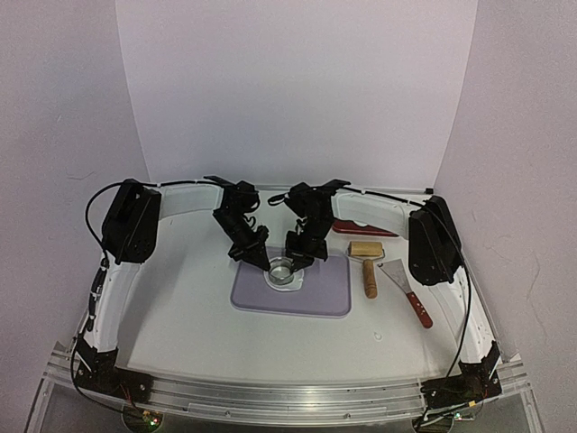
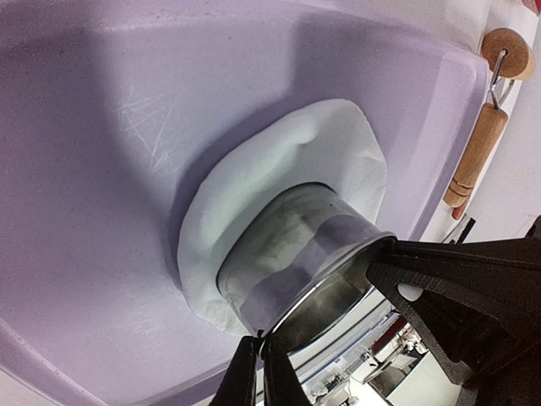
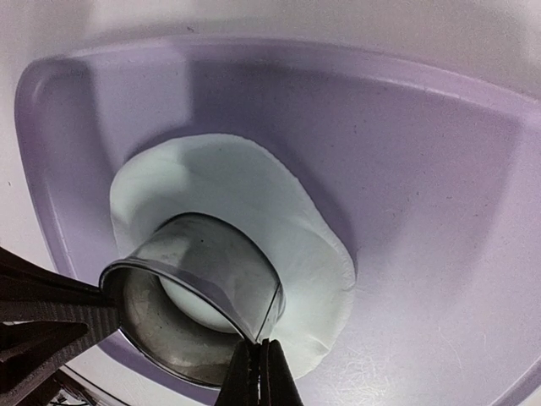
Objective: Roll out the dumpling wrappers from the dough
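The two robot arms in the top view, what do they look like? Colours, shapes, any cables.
Both the left arm and right arm have white curved links joined by boxy black joint housings. A thin black cable loops alongside each. The left gripper and right gripper are black, with slim fingers tapering to points. Both bases sit on a silver metal rail.

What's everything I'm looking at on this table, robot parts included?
mat: one, lilac, middle of the table
dough sheet: one, white, on the mat
ring cutter: one, shiny metal, on the dough sheet
wooden roller: one, light wood, right of the mat
scraper: one, metal blade, red handle, right of the wooden roller
flat red item: one, behind the wooden roller, partly hidden
table: one, white
left gripper: one, black, pinching the ring cutter's rim
right gripper: one, black, pinching the rim too
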Controlling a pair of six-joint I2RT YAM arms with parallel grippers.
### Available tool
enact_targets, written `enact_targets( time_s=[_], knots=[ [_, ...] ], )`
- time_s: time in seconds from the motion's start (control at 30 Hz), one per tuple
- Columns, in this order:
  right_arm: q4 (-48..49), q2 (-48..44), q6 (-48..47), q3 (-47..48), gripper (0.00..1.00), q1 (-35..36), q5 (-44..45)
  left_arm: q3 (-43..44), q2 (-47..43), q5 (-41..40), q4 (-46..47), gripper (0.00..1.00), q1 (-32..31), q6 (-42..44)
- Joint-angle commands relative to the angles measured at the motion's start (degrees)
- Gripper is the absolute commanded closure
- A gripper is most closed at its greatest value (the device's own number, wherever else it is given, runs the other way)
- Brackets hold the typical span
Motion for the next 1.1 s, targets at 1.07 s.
enact_targets(
  time_s=[1.07],
  knots=[
    [-8.2,-1.4,-3.1,-3.9,1.0,-0.9,4.2,0.3,-7.8,-14.4,-2.6,0.58,2.5,-2.7]
  ],
)
